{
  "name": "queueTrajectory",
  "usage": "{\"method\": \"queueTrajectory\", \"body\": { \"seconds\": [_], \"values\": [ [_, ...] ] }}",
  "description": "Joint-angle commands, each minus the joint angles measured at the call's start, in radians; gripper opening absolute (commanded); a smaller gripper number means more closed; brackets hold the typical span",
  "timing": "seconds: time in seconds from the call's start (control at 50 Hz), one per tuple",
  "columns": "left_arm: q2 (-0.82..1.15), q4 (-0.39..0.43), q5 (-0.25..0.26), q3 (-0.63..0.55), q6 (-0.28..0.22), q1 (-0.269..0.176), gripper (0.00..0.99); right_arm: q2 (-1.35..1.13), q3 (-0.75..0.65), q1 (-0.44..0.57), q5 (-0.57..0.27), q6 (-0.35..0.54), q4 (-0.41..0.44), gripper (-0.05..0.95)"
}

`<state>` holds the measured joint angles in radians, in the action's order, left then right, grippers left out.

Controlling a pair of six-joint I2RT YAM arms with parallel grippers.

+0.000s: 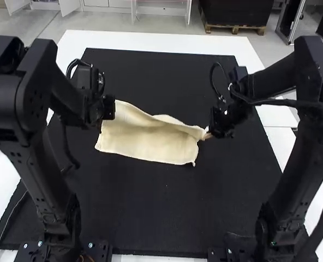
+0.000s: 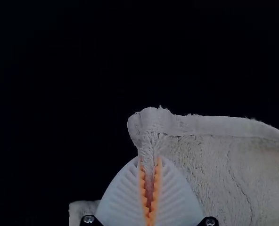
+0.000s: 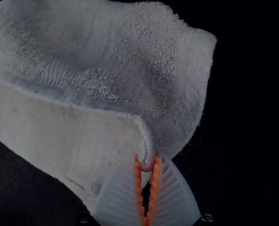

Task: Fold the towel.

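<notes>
A cream towel point(image 1: 150, 148), partly doubled over, lies across a black mat point(image 1: 150, 218), one corner pinched in the left gripper point(image 1: 109, 108), another (opposite end) in the right gripper point(image 1: 207, 135).

Comes to one towel point(image 1: 150, 144), one black mat point(image 1: 161, 207) and one white desk point(image 1: 150, 42). Counts up to two arms, one left arm point(image 1: 52, 180) and one right arm point(image 1: 289, 185), and two grippers, one left gripper point(image 1: 109, 107) and one right gripper point(image 1: 207, 135). Makes four white ribbed fingers point(image 2: 123, 197) altogether, two on each gripper, with four orange pads point(image 3: 155, 181), one along each finger.
</notes>
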<state>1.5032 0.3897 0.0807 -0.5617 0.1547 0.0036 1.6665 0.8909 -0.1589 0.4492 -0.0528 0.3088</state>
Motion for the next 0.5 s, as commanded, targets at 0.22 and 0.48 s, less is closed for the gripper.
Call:
{"method": "queueTrajectory", "body": {
  "seconds": [0.22,0.48],
  "values": [
    [-0.219,-0.040,0.017,0.112,0.000,0.021,0.020,-0.091,-0.127,0.005,0.028,-0.024,0.021,-0.01],
    [-0.336,-0.094,0.016,0.140,-0.030,0.015,0.020,-0.234,-0.188,0.001,-0.007,-0.105,-0.028,-0.01]
  ]
}}
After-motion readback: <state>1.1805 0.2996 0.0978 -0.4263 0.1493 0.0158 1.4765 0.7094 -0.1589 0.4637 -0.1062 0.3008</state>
